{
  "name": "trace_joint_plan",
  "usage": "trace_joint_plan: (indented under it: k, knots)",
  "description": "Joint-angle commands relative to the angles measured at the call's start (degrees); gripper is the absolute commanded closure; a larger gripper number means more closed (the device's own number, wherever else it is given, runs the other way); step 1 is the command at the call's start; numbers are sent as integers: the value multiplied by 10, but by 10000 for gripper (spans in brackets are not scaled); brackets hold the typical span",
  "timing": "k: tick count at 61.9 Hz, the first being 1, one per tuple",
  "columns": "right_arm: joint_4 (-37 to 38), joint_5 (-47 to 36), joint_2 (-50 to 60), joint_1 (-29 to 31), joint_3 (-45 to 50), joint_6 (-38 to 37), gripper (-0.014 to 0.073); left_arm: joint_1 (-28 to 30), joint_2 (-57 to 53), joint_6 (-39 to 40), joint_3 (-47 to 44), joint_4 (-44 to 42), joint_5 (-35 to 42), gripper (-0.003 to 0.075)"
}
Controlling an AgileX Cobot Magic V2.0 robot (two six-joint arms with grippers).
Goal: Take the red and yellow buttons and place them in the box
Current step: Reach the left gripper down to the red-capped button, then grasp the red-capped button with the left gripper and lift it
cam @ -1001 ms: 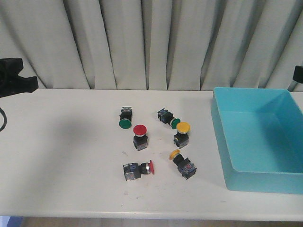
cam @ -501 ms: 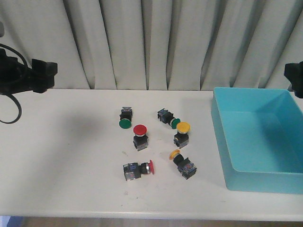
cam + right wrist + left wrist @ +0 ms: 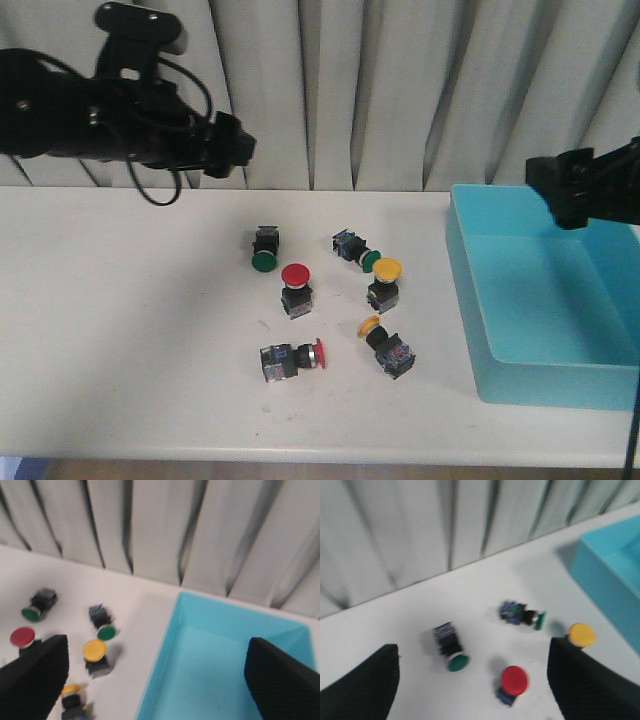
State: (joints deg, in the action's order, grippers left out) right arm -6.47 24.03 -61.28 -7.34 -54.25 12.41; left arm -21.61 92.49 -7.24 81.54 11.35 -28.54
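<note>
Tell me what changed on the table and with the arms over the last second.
Both arms swung in from the frame edges: the left hand now hangs above the table's rear left, the right hand over the box. Neither has gripped anything. All six buttons and the box stayed where they were.

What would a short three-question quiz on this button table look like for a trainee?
1. True or false: the box already holds a button.
2. How many green-capped buttons lie on the table?
A) none B) two C) four
3. Fill in: the red button lying on its side is nearer the ____ edge of the table than the upright red button.

Key: 1 false; it is empty. 2 B: the left green button and the right green button. 3 front. Both the left tool and the right tool are open and hold nothing.
</note>
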Motion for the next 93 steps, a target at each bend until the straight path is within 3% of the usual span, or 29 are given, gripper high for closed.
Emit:
trace_joint_plan:
  k: [1, 11, 20, 36, 51, 78, 85, 93]
  knots:
    - [-2, -26, -36, -17, -18, -7, -76, -17, 40, -4, 80, 36, -31, 141]
    - [-2, -36, -102, -31, -18, -7, -57, -35, 137, -15, 161, 37, -115, 141]
    - [-6, -38, -141, -31, -18, -7, -26, -36, 199, -14, 195, 40, -136, 141]
    - [-21, -38, -156, -31, -18, -5, 36, -36, 260, -14, 201, 40, -124, 141]
    - [-23, -37, -156, -33, -18, -5, 38, -36, 296, -14, 202, 40, -84, 141]
    - [-28, -36, -156, -33, -18, -4, 38, -36, 346, -14, 240, 50, -98, 142]
    - [-28, -36, -156, -33, -18, -4, 38, -36, 355, -13, 250, 56, -111, 167]
    - [-28, -35, -156, -33, -18, -4, 38, -36, 365, -4, 260, 55, -127, 251]
